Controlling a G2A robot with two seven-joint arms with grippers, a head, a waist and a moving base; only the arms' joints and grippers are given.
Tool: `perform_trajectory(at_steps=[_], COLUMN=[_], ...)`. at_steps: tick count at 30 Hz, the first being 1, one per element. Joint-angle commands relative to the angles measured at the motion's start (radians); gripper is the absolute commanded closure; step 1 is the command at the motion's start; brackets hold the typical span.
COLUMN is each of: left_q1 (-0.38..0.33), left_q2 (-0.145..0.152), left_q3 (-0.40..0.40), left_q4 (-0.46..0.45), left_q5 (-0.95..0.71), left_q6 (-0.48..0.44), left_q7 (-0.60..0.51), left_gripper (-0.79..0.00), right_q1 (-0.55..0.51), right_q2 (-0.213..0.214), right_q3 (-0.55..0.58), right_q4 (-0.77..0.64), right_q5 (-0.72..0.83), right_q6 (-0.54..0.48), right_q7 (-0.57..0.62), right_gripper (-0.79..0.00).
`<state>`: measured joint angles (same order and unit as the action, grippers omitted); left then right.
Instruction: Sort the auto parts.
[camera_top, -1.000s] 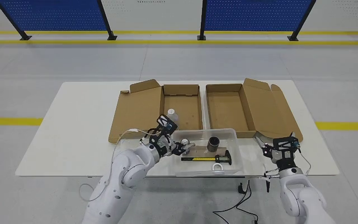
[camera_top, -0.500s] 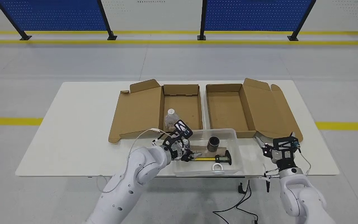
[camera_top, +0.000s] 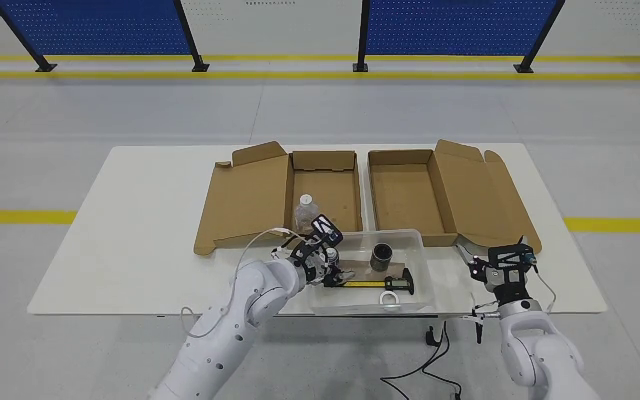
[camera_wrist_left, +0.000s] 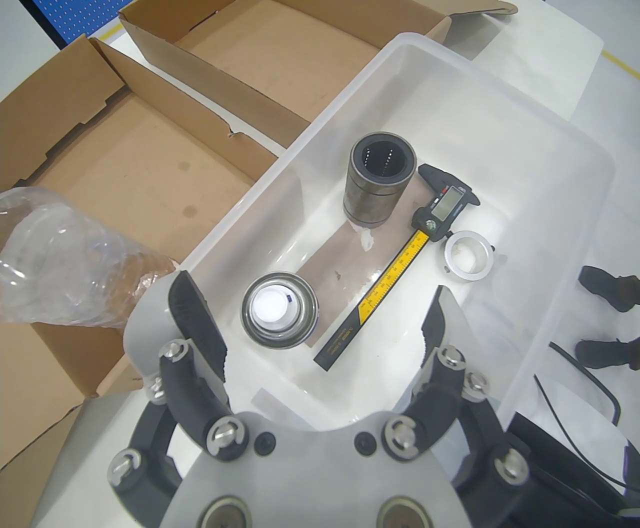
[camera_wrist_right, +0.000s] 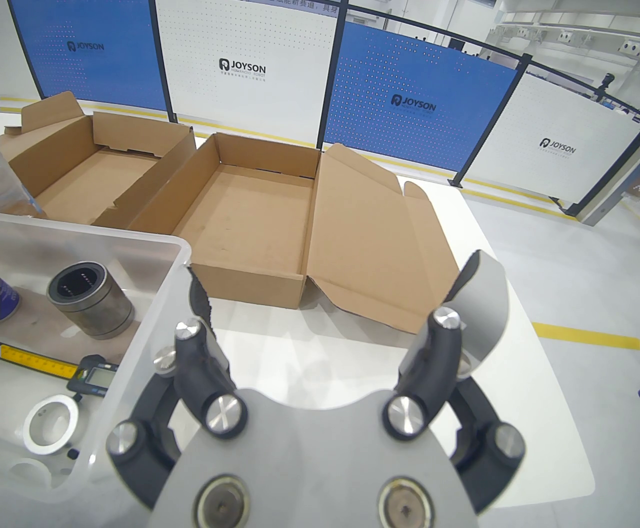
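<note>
My left pincer (camera_wrist_left: 317, 305) hangs over the near end of the clear plastic bin (camera_wrist_left: 550, 150), its fingers spread wide with nothing between them. Directly below, slightly nearer one finger than the other, a small metal can (camera_wrist_left: 279, 310) with a white cap stands upright, its long axis vertical. I judge it the likeliest next pick, and it calls for a straight drop with the fingers closing on its sides. Just beside the can a digital caliper (camera_wrist_left: 400, 255) lies flat, its yellow scale running away from the pincer towards the head end. A silver shaft collar (camera_wrist_left: 468, 254) lies against that head. Beyond them a linear bearing (camera_wrist_left: 378, 182) stands on end.

The left arm is bent in over the bin from the surface (camera_top: 130, 220) edge and is much the nearer. My right pincer (camera_wrist_right: 340, 290), also spread and holding nothing, sits off the bin's other end.

Farther out, a clear plastic bottle (camera_wrist_left: 65, 270) lies in the left cardboard box (camera_wrist_left: 150, 165). The right cardboard box (camera_wrist_right: 250, 210) holds no parts.
</note>
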<state>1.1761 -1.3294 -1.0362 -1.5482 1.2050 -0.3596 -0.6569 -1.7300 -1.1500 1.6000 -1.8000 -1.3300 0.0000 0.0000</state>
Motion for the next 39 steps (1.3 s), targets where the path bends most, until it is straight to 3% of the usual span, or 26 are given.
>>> perform_trajectory(at_steps=[1, 8, 9, 12, 20, 33, 39], left_q1=[-0.011, -0.033, -0.036, -0.041, -0.050, -0.062, -0.073], left_q2=[-0.002, -0.008, -0.008, -0.009, -0.009, -0.006, -0.006], left_q3=[0.010, 0.038, 0.041, 0.046, 0.048, 0.058, 0.068], left_q4=[0.020, 0.048, 0.051, 0.058, 0.072, 0.057, 0.061], left_q5=[-0.006, -0.018, -0.018, -0.022, -0.033, -0.059, -0.076], left_q6=[-0.002, 0.009, 0.009, 0.011, 0.014, 0.002, 0.002], left_q7=[0.004, 0.007, 0.006, 0.001, -0.005, -0.086, -0.118], left_gripper=[-0.785, -0.711, -0.634, -0.582, -0.536, -0.560, -0.505], right_q1=[0.000, 0.000, 0.000, 0.000, 0.000, 0.000, 0.000], right_q2=[0.000, 0.000, 0.000, 0.000, 0.000, 0.000, 0.000], right_q3=[0.000, 0.000, 0.000, 0.000, 0.000, 0.000, 0.000], right_q4=[0.000, 0.000, 0.000, 0.000, 0.000, 0.000, 0.000], right_q5=[0.000, 0.000, 0.000, 0.000, 0.000, 0.000, 0.000], right_q6=[0.000, 0.000, 0.000, 0.000, 0.000, 0.000, 0.000], right_q7=[0.000, 0.000, 0.000, 0.000, 0.000, 0.000, 0.000], right_gripper=[-0.785, -0.785, -0.785, -0.785, -0.785, -0.785, -0.785])
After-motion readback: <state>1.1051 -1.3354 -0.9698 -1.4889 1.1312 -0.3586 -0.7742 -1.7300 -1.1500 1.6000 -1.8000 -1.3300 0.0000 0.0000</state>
